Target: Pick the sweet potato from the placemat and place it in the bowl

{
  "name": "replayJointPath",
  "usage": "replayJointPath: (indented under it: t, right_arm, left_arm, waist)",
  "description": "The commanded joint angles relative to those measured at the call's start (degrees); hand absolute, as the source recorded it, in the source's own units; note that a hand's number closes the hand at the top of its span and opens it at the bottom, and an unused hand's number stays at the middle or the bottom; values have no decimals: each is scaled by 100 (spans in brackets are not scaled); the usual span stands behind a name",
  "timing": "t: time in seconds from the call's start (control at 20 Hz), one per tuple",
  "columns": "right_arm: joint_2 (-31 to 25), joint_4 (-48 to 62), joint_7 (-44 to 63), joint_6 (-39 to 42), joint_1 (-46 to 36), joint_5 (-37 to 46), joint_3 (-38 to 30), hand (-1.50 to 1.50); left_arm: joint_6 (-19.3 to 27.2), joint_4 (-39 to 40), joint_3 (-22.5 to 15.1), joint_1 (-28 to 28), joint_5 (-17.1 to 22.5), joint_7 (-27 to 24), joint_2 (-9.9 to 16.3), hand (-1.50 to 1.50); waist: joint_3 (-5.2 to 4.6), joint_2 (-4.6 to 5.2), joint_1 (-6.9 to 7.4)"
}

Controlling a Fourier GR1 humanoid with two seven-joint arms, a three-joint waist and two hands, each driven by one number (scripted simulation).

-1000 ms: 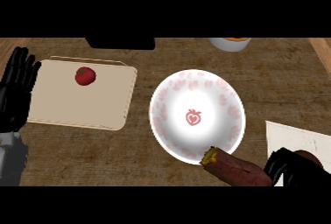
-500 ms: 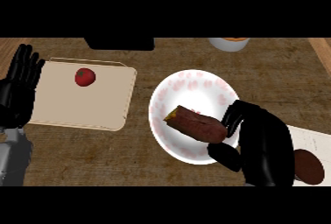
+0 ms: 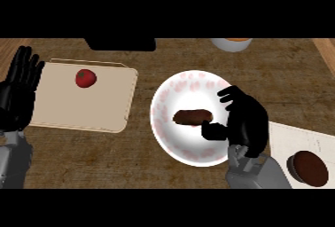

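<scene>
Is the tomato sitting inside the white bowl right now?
No, the tomato lies on the tan board left of the bowl, and only the sweet potato is in the bowl.

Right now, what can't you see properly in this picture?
1. Head view: the right hand covers the right rim of the bowl.
2. Whether its thumb touches the sweet potato cannot be told.
3. The black thing and the cup are cut off at the scene's top edge.
4. The placemat runs out of the right edge.
5. The left hand is partly cut off by the left edge.
</scene>
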Motion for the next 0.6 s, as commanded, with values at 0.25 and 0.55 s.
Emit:
replayJointPath:
  t: [0.25,0.55]
  right_arm:
    - [43,644,-285,-2969,-108,-221,-79,-150]
    - [44,67,-475,-3767,361,653,-618,-150]
  left_arm:
    - [-33,235,99,-53,-16,-117,51,0]
    - [-91,20,211,96,65,-18,154,0]
  waist:
    - [4,2,-59]
    - [1,-45,-172]
